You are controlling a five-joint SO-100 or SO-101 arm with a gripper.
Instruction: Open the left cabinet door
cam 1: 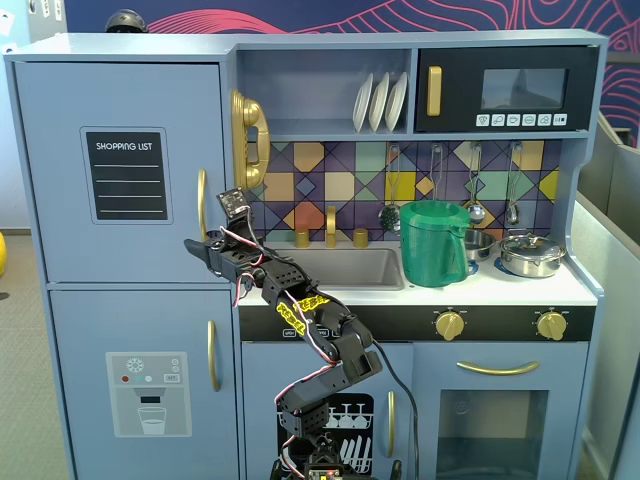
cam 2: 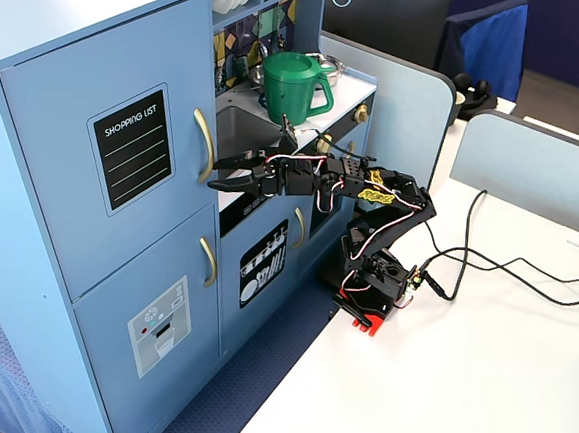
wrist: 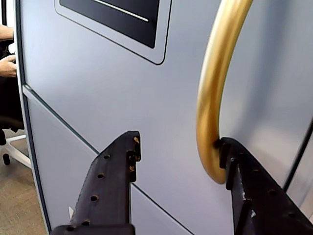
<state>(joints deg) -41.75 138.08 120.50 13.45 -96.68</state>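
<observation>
The left cabinet door (cam 1: pixel 120 160) is a light-blue panel with a black "SHOPPING LIST" chalkboard (cam 1: pixel 127 175) and a curved gold handle (cam 1: pixel 202 204). It sits shut, flush with the cabinet, in both fixed views (cam 2: pixel 104 152). My gripper (cam 1: pixel 197 246) is open at the handle's lower end. In the wrist view the gripper (wrist: pixel 180 143) straddles the handle (wrist: pixel 215 93). The right finger (wrist: pixel 244 181) touches the handle's bottom end, and the left finger (wrist: pixel 115 181) is clear of it in front of the door (wrist: pixel 98 88). In the other fixed view the gripper (cam 2: pixel 215 173) sits at the handle's lower end.
Below is a second light-blue door with a water-dispenser picture (cam 1: pixel 148 395) and its own gold handle (cam 1: pixel 212 355). A gold phone (cam 1: pixel 250 140), a sink, a green pitcher (cam 1: pixel 433 243) and a black microwave (cam 1: pixel 505 90) lie to the right. The arm's base stands on a white table (cam 2: pixel 477 382) with cables.
</observation>
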